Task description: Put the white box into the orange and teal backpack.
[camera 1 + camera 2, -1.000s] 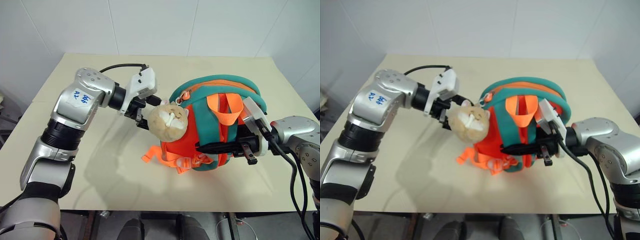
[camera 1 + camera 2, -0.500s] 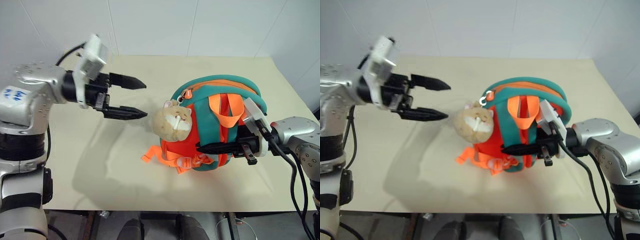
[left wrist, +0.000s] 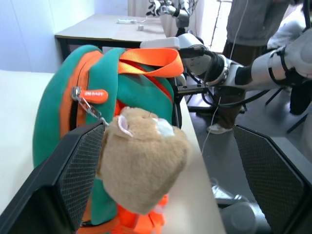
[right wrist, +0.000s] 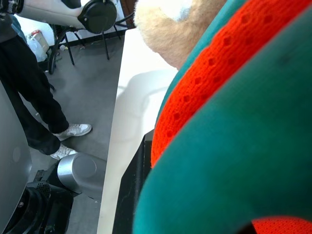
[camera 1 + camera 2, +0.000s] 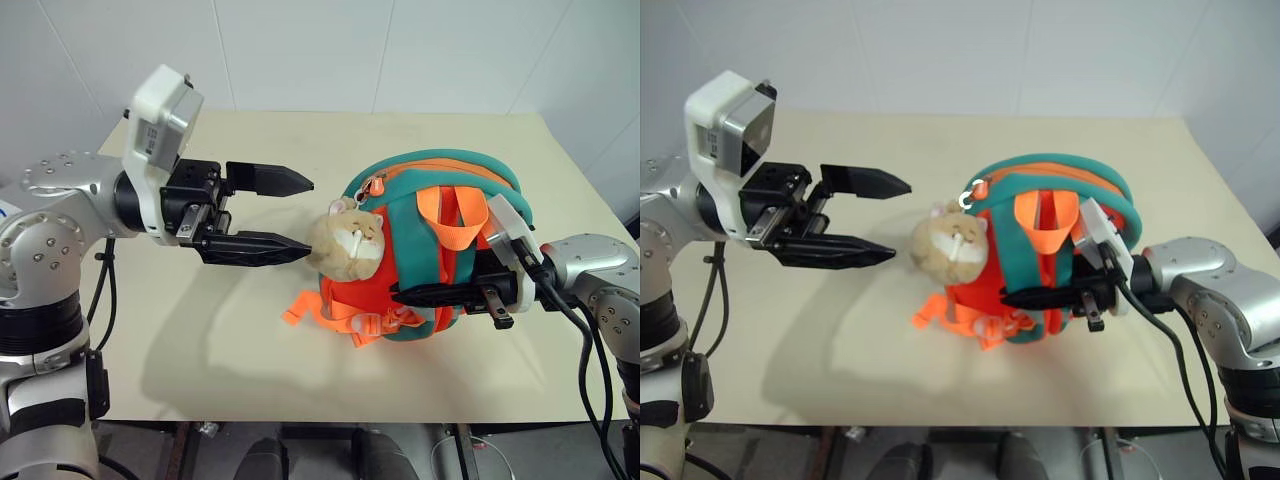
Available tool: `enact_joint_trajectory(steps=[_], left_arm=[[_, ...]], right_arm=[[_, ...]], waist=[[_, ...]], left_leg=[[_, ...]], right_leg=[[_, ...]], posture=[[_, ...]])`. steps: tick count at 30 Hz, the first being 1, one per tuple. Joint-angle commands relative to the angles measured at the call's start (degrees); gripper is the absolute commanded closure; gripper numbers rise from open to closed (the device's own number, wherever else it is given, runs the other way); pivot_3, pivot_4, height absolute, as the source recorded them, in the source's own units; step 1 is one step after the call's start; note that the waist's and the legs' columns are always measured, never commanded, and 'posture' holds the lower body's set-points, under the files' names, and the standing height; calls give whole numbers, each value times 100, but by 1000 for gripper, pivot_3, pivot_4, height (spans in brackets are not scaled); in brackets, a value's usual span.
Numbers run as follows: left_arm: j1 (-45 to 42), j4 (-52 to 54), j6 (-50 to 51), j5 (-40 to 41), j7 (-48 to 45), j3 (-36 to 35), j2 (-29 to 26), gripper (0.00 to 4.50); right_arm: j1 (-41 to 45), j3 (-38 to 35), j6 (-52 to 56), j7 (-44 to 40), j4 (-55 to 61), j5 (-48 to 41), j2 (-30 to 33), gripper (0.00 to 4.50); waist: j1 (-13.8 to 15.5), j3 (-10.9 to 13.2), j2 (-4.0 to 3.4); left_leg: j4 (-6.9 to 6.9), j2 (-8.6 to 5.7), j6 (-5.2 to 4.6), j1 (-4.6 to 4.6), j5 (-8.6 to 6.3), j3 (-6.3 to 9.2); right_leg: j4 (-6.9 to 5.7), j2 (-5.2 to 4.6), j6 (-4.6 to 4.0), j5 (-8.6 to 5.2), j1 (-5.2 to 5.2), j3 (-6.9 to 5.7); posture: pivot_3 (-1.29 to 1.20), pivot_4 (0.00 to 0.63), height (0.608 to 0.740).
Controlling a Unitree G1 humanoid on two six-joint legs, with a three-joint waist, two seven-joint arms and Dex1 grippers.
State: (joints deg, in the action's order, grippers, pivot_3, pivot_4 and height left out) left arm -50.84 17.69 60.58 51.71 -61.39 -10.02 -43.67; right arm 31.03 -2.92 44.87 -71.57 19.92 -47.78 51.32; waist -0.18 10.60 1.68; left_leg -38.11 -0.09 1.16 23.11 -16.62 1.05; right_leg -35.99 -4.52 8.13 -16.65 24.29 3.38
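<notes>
The orange and teal backpack [image 5: 440, 180] stands upright on the table, its tan plush charm [image 5: 345, 243] hanging on the side facing my left arm. My right gripper [image 5: 398, 294] is shut on the backpack's teal strap low on its front, holding it up. Above the table my left gripper [image 5: 308, 216] is open and points level at the charm, its fingertips just short of it with nothing between them. The left wrist view shows the backpack [image 3: 58, 107] and charm [image 3: 146, 161] between the fingers [image 3: 83, 170]. The white box is out of view.
The beige table [image 5: 200, 340] has free surface left of and in front of the backpack. A white wall runs behind its far edge. Beyond the table, a person [image 3: 253, 19] stands on the floor; their legs [image 4: 34, 97] are in the right wrist view.
My left gripper has drawn back from the charm, away from the backpack and upward, and turned level. The backpack and right gripper have stayed put.
</notes>
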Motion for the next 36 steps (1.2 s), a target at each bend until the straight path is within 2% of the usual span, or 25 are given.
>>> enact_joint_trajectory(steps=[1,17,22,30,33,36], left_arm=[[79,124,-165,-181,193,353,26,18],[-280,-349,-494,-860,527,1433,567,18],[-348,-409,-609,-913,429,1475,654,18],[-490,-555,-504,-931,434,1488,781,18],[-640,-722,-296,-857,550,1405,840,613],[-741,-790,-194,-839,560,1367,827,1510]], right_arm=[[83,-199,-136,38,61,-71,-43,3977],[-2,-313,-132,279,171,-209,-171,3977],[-170,-624,-319,289,262,-482,-485,3977],[-246,-702,-591,374,281,-449,-639,3977],[-279,-688,-635,376,281,-427,-630,3977],[-307,-694,-664,404,295,-431,-621,3977]], waist=[[1,0,0],[6,0,0],[7,0,0],[9,0,0],[10,0,0],[9,0,0]], left_leg=[[0,-1,0,-1,0,-1],[2,-3,-1,-4,1,-4],[4,-2,-1,-3,1,-3],[4,-3,-1,-3,1,-3],[3,-3,-1,-3,1,-3],[4,-3,-1,-2,1,-3]], right_leg=[[0,0,-1,0,-1,0],[3,1,-1,1,-6,-1],[4,1,-1,1,-7,-2],[3,0,0,1,-7,-2],[2,0,0,1,-7,-3],[4,0,0,1,-7,-3]], posture=[[0,150,740],[0,150,740],[0,150,740],[0,150,740],[0,150,740],[0,150,740]])
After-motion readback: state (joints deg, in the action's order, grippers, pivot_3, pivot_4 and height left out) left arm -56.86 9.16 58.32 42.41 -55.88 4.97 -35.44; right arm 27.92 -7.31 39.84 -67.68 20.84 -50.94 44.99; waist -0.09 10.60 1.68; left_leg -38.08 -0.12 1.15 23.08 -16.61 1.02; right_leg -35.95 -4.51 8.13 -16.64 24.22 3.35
